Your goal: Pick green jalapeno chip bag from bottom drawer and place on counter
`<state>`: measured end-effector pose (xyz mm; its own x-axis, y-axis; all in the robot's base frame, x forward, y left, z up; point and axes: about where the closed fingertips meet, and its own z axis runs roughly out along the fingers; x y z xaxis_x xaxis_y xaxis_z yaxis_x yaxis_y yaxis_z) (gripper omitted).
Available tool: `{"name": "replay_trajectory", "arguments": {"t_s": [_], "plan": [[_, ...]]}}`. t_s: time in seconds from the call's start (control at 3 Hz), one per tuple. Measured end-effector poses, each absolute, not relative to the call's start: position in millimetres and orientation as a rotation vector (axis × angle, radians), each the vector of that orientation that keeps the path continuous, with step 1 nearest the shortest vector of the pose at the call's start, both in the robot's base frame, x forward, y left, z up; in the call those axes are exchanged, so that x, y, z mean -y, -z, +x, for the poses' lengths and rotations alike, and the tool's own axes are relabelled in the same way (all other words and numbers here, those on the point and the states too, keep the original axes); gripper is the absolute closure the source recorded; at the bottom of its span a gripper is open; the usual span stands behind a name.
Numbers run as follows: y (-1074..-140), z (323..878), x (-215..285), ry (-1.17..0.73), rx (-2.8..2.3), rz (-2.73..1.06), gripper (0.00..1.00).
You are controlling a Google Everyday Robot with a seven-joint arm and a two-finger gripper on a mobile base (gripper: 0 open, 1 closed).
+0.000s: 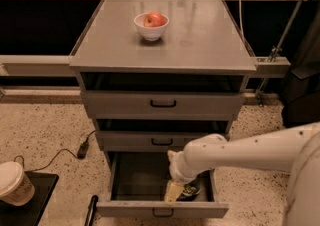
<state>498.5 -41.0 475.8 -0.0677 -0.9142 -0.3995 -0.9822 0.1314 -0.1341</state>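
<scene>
From where I stand, the bottom drawer (131,207) of the grey cabinet is pulled well out, and the robot's white arm (250,150) comes in from the right and bends down into it. The end effector (173,194) hangs inside the drawer near the front wall, right of the middle, pointing downward. It is open and has hold of nothing.

The green jalapeno chip bag (190,190) lies on the drawer floor toward the front right, just beside the end effector on its right side and partly hidden under the arm. Whether the two touch I cannot make out.

Above, the two shallower drawers (163,104) show their black handles. On the counter (205,37) a white bowl (151,29) stands toward the back, left of centre, with a red apple (155,19) in it.

Down on the speckled floor (45,130) to the left, a paper cup (14,184) with a pale lid sits on a black tray (35,205), and a thin cable (55,157) runs toward the cabinet
</scene>
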Motion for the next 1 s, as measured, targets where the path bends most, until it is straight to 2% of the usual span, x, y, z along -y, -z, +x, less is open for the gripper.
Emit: {"name": "replay_trajectory", "arguments": {"t_s": [0.33,0.67,1.0], "plan": [[-437.7,526.9,83.9,-0.295,-2.052,-1.723,0.0],[-385.9,532.7,115.5,-0.452,-2.09,-1.651,0.0],[-366.3,546.2,115.8,-0.486,-2.091,-1.632,0.0]]}}
